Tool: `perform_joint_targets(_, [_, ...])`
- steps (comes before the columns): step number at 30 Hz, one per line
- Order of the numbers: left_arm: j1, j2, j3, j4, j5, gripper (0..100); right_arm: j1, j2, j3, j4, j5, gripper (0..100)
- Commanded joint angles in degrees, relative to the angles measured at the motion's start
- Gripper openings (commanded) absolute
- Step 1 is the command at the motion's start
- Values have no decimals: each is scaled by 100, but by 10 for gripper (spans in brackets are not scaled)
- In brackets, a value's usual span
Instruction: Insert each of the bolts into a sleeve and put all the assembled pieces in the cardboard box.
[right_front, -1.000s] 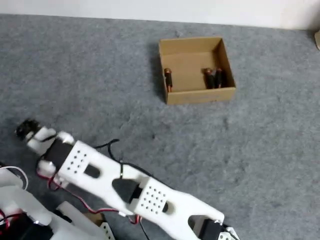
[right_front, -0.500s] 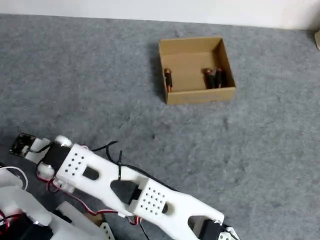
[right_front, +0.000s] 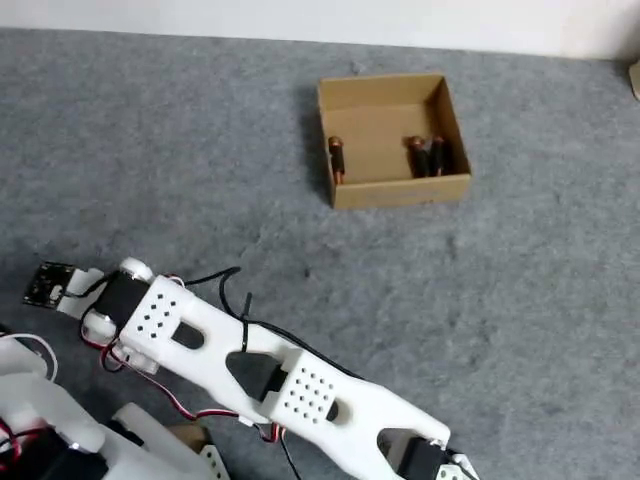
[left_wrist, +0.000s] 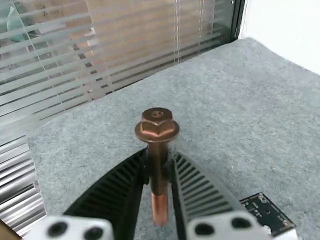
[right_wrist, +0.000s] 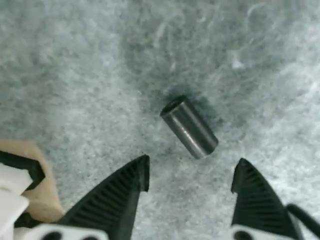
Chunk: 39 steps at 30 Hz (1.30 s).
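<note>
One bolt (left_wrist: 157, 131) sits clamped in the left gripper (left_wrist: 159, 159); the spread right gripper (right_wrist: 193, 164) may knock the centre-frame sleeve (right_wrist: 189, 127) rolling.

Work surface: grey carpet (right_front: 150, 150), evenly lit. White wall (right_front: 300, 18) runs along its far edge. Slatted blinds (left_wrist: 100, 40) show daylight behind, with a dark frame (left_wrist: 239, 20) beside them.

One cardboard box (right_front: 395, 190), three assembled pieces (right_front: 337, 158) lying in it, one bare bolt (left_wrist: 157, 131), one loose sleeve (right_wrist: 189, 127), two white arms (right_front: 290, 385).
</note>
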Motion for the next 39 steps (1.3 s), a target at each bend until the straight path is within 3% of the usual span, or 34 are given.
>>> perform_joint_targets(1, [110, 31, -22, -26, 53, 5, -4, -295, -4, -48, 264, 252])
perform_joint_targets(16, [110, 31, -13, -26, 53, 5, -259, 558, -57, -163, 686, 248])
perform_joint_targets(18, [110, 31, -13, -26, 53, 5, -259, 558, -57, -171, 686, 190])
perform_joint_targets(21, [110, 31, -13, -26, 53, 5, -233, 602, -57, -268, 668, 2])
perform_joint_targets(32, [110, 31, -4, -18, 53, 5, -119, 549, -75, -233, 651, 5])
perform_joint_targets(39, [110, 31, -4, -18, 53, 5, -48, 444, -1051, 101, 316, 5])
